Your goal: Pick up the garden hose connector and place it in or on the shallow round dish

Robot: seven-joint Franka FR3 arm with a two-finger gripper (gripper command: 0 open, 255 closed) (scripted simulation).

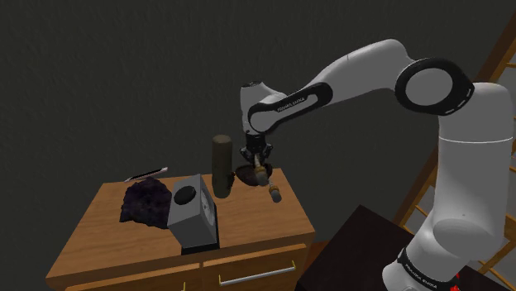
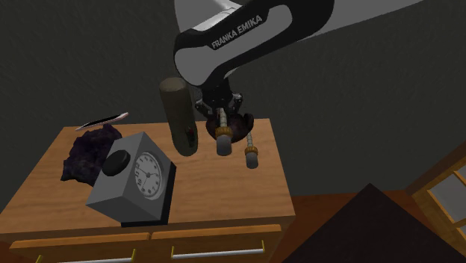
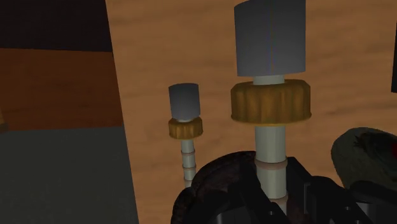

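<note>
Wooden cabinet top (image 1: 248,217) carries a grey clock (image 1: 192,213), a dark cylinder (image 1: 222,164) and the dark shallow round dish (image 2: 243,125). At the dish's rim, the black gripper (image 2: 222,123) clasps the pale shaft of the garden hose connector (image 3: 270,95), holding it off the wood. A second connector (image 2: 252,155) lies nearby.

Wooden drawer cabinet (image 1: 256,217), dark grey wall (image 1: 124,66)

Domestic room, I judge: a wooden drawer cabinet (image 1: 248,219) beneath my gripper (image 1: 261,168), and a grey desk clock (image 2: 138,179) nearby on it.
</note>
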